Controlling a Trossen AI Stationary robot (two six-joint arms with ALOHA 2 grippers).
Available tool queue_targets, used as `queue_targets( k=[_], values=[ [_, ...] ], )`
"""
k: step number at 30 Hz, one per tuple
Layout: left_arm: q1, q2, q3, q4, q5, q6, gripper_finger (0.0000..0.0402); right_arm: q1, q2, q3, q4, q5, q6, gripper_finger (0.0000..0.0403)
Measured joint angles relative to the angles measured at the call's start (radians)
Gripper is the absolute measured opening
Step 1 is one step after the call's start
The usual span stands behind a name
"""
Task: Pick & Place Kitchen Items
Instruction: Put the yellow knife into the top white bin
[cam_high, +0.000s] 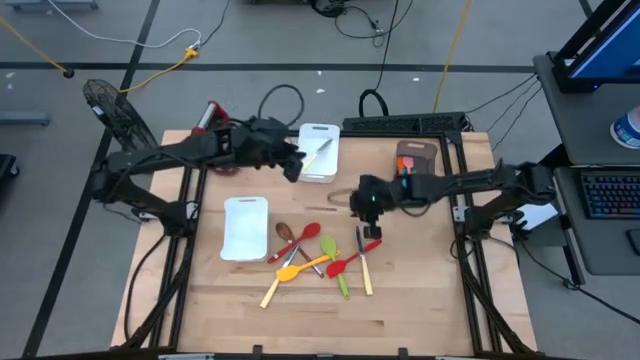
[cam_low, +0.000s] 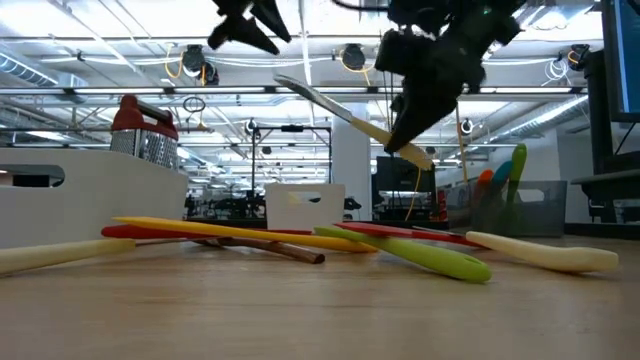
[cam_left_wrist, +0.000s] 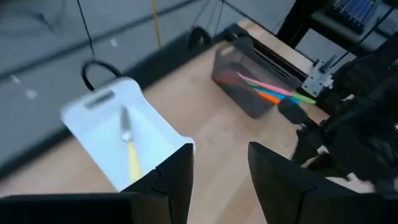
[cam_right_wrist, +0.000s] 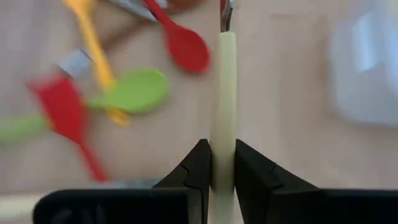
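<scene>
Surface: pale wooden table (cam_high: 400, 300) on a dark frame, over grey floor strewn with cables. Room behind, in the low view: ceiling beams and lamps.

Left gripper (cam_high: 293, 165): fingers spread, holding nothing, beside the far white tray (cam_high: 322, 166), in which a yellow-handled utensil (cam_left_wrist: 129, 146) lay.

Right gripper (cam_high: 369, 209): pinched on a cream-handled utensil (cam_right_wrist: 223, 106), lifted off the table above the pile of spoons and spatulas (cam_high: 318, 260).

Near white tray (cam_high: 245, 228): beside the pile.

Brown tray (cam_left_wrist: 245, 93): held pink, orange and green items.

Grater (cam_low: 145, 130): partly cut off behind a tray wall.

Held utensil's head: a metal knife blade.
</scene>
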Motion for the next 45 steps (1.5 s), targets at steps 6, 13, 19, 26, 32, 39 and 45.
queue_targets(
  k=[6, 13, 19, 26, 32, 39, 45],
  values=[
    [-0.011, -0.063, 0.0, -0.026, -0.063, 0.146, 0.0154, -0.166, 0.0, 0.006, 0.118, -0.456, 0.379, 0.004],
    [-0.012, -0.06, 0.0, -0.149, -0.118, 0.185, 0.0154, -0.339, 0.0, 0.007, 0.353, -0.738, 0.895, 0.004],
    [-0.012, -0.047, -0.002, -0.173, -0.155, 0.287, 0.0154, -0.443, 0.0, 0.007, 0.509, -0.809, 1.302, 0.004],
    [-0.012, -0.047, -0.003, -0.144, -0.187, 0.388, 0.0154, -0.493, 0.09, 0.007, 0.805, -0.821, 1.653, 0.0039],
    [-0.01, -0.065, -0.12, 0.052, -0.075, 0.438, 0.0154, -0.484, 0.229, 0.005, 0.936, -0.82, 1.809, 0.0039],
    [-0.005, -0.196, -0.343, 0.209, -0.001, 0.392, 0.0154, -0.485, 0.35, 0.006, 1.005, -0.792, 1.937, 0.0046],
    [0.008, -0.369, -0.542, 0.397, 0.096, 0.363, 0.0154, -0.486, 0.391, 0.007, 1.031, -0.73, 1.965, 0.0039]
  ],
)
